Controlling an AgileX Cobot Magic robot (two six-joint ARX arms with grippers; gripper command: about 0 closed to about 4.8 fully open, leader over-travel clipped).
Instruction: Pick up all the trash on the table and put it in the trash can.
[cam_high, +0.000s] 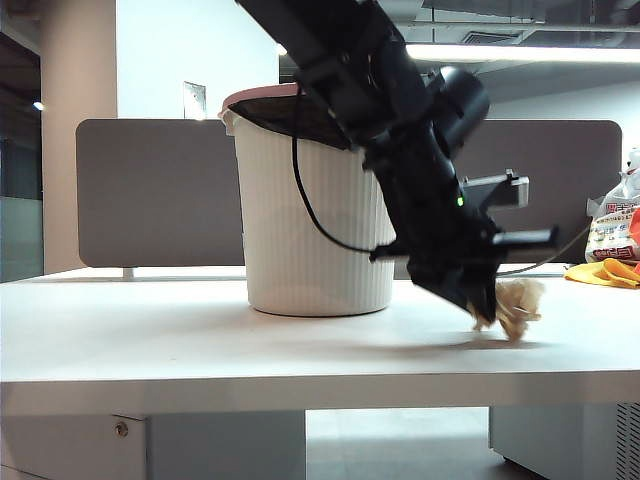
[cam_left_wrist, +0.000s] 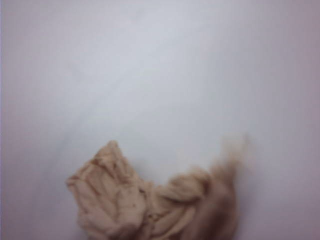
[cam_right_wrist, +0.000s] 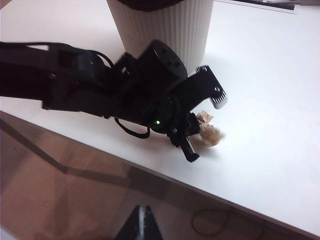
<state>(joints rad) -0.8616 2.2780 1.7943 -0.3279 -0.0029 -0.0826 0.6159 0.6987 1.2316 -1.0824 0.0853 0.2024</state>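
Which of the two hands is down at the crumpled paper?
The left hand, shut on the paper ball; the right hand hangs shut and empty past the edge of the table.

A grey divider panel (cam_high: 160, 190) stands across the middle of the exterior view. At the right edge sits a white printed plastic bag (cam_high: 612, 228), with a yellow cloth-like item (cam_high: 606, 272) just below it. A lit ceiling lamp (cam_high: 520, 52) runs along the upper right
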